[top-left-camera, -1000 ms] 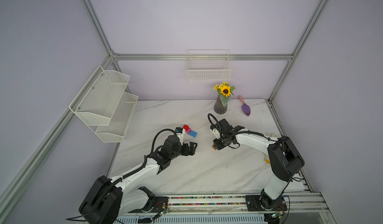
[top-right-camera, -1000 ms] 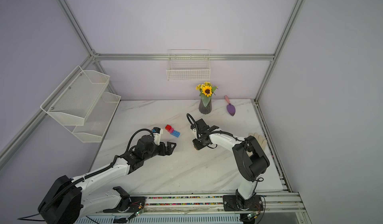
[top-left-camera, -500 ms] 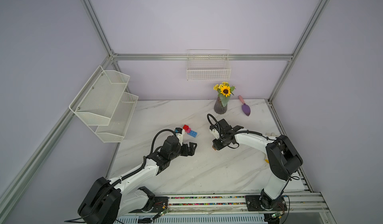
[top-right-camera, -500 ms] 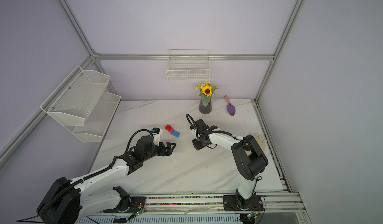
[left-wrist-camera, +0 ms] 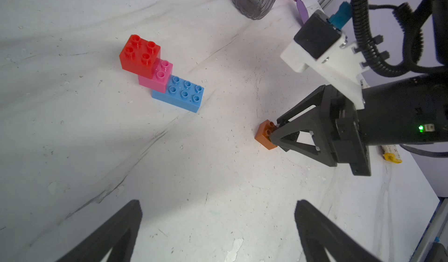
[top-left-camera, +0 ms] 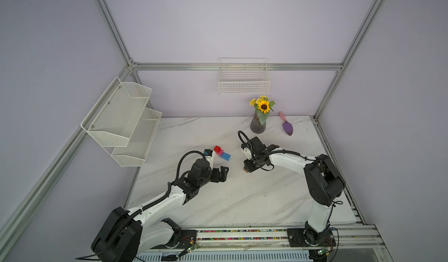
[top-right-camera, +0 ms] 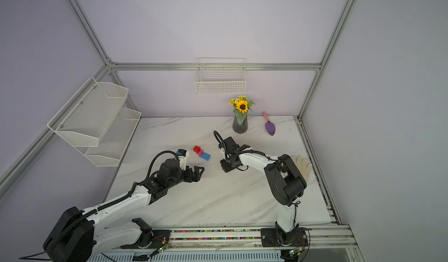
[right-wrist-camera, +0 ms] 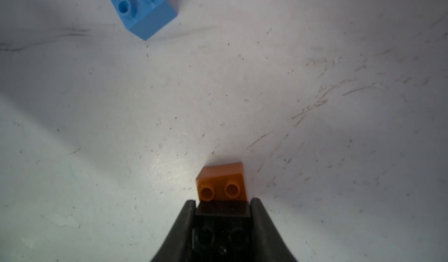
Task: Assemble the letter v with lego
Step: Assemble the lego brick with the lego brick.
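Note:
A red brick (left-wrist-camera: 139, 55), a pink brick (left-wrist-camera: 157, 75) and a longer light-blue brick (left-wrist-camera: 180, 95) are joined in a stepped row on the marble table; both top views show them (top-left-camera: 221, 152) (top-right-camera: 201, 152). To their right, my right gripper (right-wrist-camera: 222, 201) (top-left-camera: 247, 168) (top-right-camera: 226, 168) is shut on a black brick (right-wrist-camera: 221, 222) that sits half over an orange-brown brick (right-wrist-camera: 221, 180) (left-wrist-camera: 265, 134) joined to it and carried along with it. The left gripper (left-wrist-camera: 218, 205) (top-left-camera: 223, 173) (top-right-camera: 197, 172) is open and empty, in front of the stepped row.
A grey vase with a sunflower (top-left-camera: 258, 125) and a purple trowel (top-left-camera: 287, 127) stand at the back right. A mesh shelf (top-left-camera: 121, 120) hangs on the left wall, a wire basket (top-left-camera: 243, 79) on the back wall. A pale glove (top-right-camera: 301, 166) lies near the right edge.

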`<state>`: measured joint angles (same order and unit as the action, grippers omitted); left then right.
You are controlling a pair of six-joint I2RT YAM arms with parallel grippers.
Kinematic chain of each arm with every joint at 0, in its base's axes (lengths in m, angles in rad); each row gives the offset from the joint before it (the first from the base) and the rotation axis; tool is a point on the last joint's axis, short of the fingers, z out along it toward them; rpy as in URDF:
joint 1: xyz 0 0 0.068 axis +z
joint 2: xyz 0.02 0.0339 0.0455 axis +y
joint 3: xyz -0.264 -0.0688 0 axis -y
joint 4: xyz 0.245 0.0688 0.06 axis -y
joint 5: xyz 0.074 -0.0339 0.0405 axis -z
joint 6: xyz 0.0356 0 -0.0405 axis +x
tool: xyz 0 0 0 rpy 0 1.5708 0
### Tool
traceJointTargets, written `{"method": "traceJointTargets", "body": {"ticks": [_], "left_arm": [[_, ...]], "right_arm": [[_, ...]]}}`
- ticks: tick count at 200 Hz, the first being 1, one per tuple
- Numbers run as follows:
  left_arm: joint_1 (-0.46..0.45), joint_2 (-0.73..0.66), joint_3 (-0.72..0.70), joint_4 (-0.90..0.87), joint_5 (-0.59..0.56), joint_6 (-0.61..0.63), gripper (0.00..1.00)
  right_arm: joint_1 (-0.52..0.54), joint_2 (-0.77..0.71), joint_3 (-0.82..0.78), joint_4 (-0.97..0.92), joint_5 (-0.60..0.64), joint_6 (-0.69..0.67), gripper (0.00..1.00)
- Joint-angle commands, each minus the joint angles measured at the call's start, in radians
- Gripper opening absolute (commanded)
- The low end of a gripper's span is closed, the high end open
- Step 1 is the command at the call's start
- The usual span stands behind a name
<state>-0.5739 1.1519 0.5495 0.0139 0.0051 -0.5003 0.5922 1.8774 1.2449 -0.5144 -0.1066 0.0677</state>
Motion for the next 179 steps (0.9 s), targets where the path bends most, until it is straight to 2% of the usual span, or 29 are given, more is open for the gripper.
{"method": "traceJointTargets", "body": {"ticks": [1, 63, 115, 179], "left_arm": [[0.015, 0.003, 0.040, 0.016, -0.037, 0.037, 1.00], [0.031, 0.015, 0.047, 0.012, -0.017, 0.029, 1.00], [0.032, 0.005, 0.031, 0.006, -0.024, 0.022, 1.00], [0.032, -0.037, 0.037, -0.042, -0.059, 0.032, 1.00]], "right_arm": [[0.018, 0.103, -0.014, 0.007, -0.032, 0.058, 0.26], [0.087, 0.186, 0.110, -0.129, 0.067, -0.043, 0.26], [0.087, 0.170, 0.137, -0.208, 0.033, -0.137, 0.25], [0.087, 0.191, 0.137, -0.212, 0.018, -0.214, 0.25]]}}
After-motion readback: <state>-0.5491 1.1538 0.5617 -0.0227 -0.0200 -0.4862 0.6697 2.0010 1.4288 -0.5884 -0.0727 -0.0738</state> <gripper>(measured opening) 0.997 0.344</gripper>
